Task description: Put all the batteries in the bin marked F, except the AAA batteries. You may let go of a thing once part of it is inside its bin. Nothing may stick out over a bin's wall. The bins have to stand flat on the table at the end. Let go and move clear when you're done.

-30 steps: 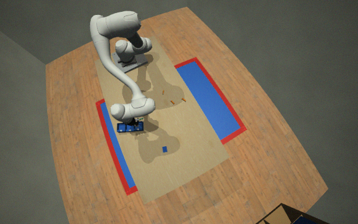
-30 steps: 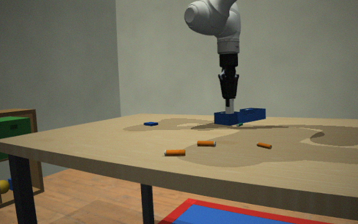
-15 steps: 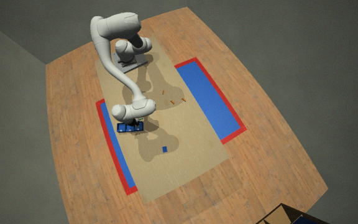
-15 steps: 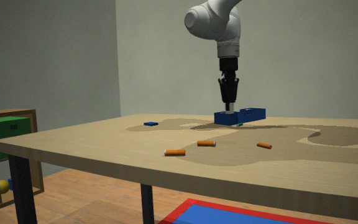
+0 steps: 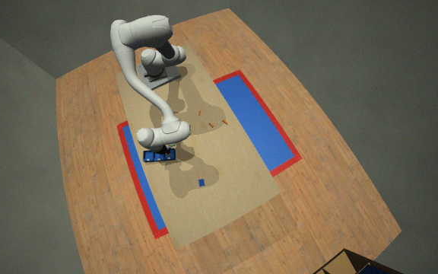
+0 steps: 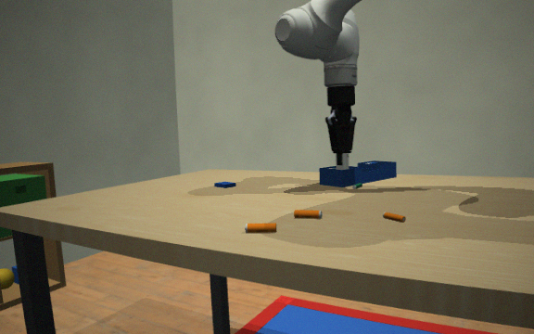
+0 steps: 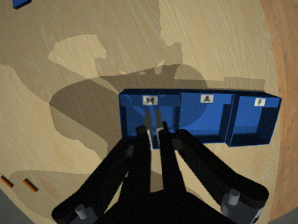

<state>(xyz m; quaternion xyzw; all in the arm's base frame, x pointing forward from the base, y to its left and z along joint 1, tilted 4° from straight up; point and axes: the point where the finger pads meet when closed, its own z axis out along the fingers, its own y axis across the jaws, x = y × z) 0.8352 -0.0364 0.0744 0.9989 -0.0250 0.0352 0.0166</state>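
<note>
My slim black gripper point(image 5: 163, 150) point(image 6: 342, 160) point(image 7: 153, 118) is pinched nearly together on nothing, fingertips at the square-walled blue M bin point(image 6: 337, 177) point(image 7: 121, 117), with F point(image 7: 275, 125) past A point(image 7: 205, 140) alongside, and smooth orange cylindrical batteries point(image 5: 211, 125) point(image 6: 308, 213) point(image 7: 30, 185) well apart from me across grained wood point(image 5: 219, 160) point(image 6: 193, 204) point(image 7: 30, 120).

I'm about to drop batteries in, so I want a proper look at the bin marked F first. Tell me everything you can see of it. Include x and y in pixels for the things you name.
The F bin point(image 5: 148, 154) point(image 6: 385, 171) point(image 7: 251, 121) is a blue, open-topped box with straight walls, plastic by its look. A white label with a dark F is inside, high on one wall. It stands opening up at one end of the row, beside the A bin point(image 5: 159, 154) point(image 7: 201, 120). No battery shows inside, and the gripper isn't touching it. I can't tell whether its base is flat on the table.
</note>
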